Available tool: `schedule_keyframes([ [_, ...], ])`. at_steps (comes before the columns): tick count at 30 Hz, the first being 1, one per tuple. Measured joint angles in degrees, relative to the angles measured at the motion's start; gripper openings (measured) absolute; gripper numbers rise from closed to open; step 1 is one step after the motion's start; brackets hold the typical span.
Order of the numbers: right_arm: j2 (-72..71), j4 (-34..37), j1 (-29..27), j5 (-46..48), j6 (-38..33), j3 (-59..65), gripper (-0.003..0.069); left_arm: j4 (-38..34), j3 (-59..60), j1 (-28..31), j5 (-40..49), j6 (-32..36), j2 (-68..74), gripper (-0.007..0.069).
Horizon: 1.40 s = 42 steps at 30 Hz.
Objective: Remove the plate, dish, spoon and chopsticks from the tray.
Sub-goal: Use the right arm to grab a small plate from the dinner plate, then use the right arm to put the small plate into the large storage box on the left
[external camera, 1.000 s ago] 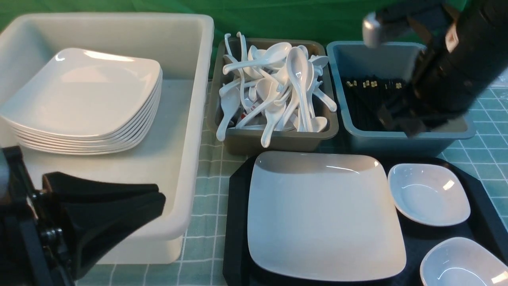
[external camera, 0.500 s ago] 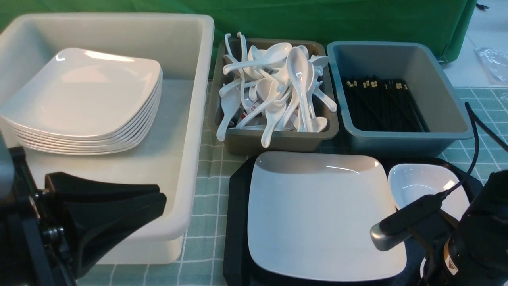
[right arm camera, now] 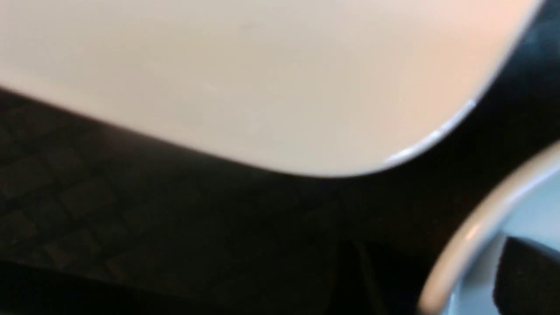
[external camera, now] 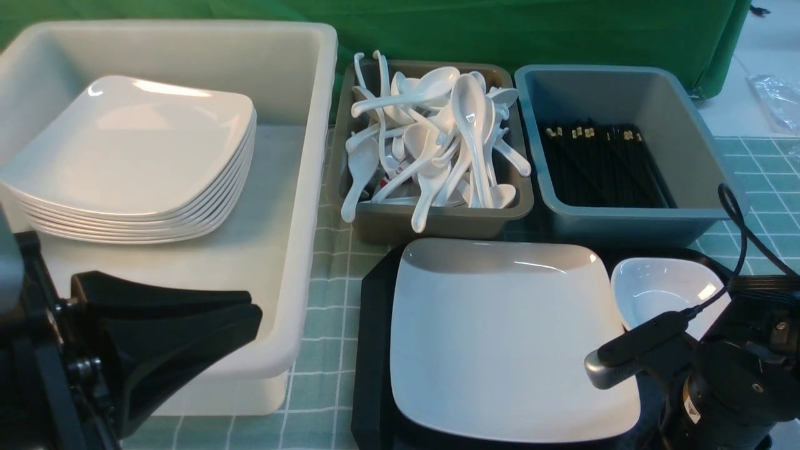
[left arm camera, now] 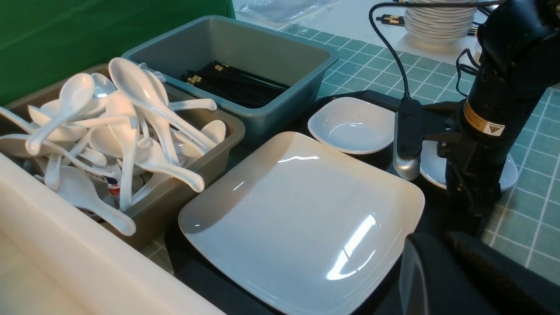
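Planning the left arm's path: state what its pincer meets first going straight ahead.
Likely the plate on the tray; the left pincer points toward its left edge, though depth is unclear.

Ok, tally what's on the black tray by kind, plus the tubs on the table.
Plate: 1
Dishes: 2, one partly hidden
Tubs: 3
Total: 6
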Motion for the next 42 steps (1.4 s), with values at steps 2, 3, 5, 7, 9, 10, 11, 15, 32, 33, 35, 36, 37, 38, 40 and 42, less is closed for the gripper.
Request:
schedule_keyframes([
  [2,0.25,0.25,0.00,0.05,-0.12,-0.12,0.0396,0.00,0.00,0.00,0.00,0.00,0.00,0.0017],
  [3,0.32,0.09,0.00,0.11,-0.18,-0.12,0.0325,0.00,0.00,0.00,0.00,-0.04,0.00,0.0017],
  [5,0.26,-0.36,0.00,1.13,-0.18,-0.12,0.0261,0.00,0.00,0.00,0.00,-0.04,0.00,0.0017],
  [7,-0.71,-1.35,0.66,2.91,-0.36,-0.24,0.0223,0.00,0.00,0.00,0.00,-0.04,0.00,0.0017],
  [9,-1.55,-1.41,1.25,4.32,-0.55,-0.42,0.0210,0.00,0.00,0.00,0.00,-0.04,0.00,0.0017],
  [10,-2.40,-1.41,2.05,5.94,-0.60,-0.93,0.0194,0.03,0.00,0.00,0.00,-0.04,0.00,0.0017],
  [11,-5.65,-1.34,3.88,10.98,-0.60,-2.88,0.0120,0.11,0.00,0.00,0.00,-0.04,0.00,0.0017],
  [15,-12.62,-0.11,8.56,20.74,0.03,-11.65,0.0057,0.77,0.00,0.00,0.00,-0.04,0.00,0.0017],
  [32,10.85,14.20,27.39,19.99,-25.96,-73.60,0.0057,45.40,-7.83,0.00,12.95,-48.97,-17.78,0.0017],
  [33,13.67,15.59,27.39,20.14,-27.05,-76.26,0.0057,46.86,-7.88,0.00,14.10,-50.40,-19.51,0.0017],
  [35,20.69,17.45,27.39,21.60,-28.30,-83.00,0.0057,49.62,-7.94,0.00,16.28,-52.45,-22.45,0.0017],
  [36,23.46,18.23,27.39,22.16,-28.92,-86.19,0.0057,50.79,-7.94,0.00,17.36,-52.92,-23.64,0.0017],
  [37,26.00,18.84,27.39,22.44,-29.49,-88.65,0.0057,51.69,-7.94,0.00,18.34,-53.39,-24.62,0.0017],
  [38,28.32,19.34,27.39,22.62,-29.86,-90.03,0.0057,52.18,-7.99,0.00,19.12,-53.49,-25.22,0.0017],
  [40,31.71,19.88,27.44,22.91,-30.23,-93.82,0.0057,52.83,-7.99,0.00,20.47,-53.61,-25.98,0.0017],
  [42,35.02,20.05,27.44,23.17,-30.34,-96.73,0.0057,53.17,-7.99,0.00,21.28,-53.55,-26.39,0.0017],
])
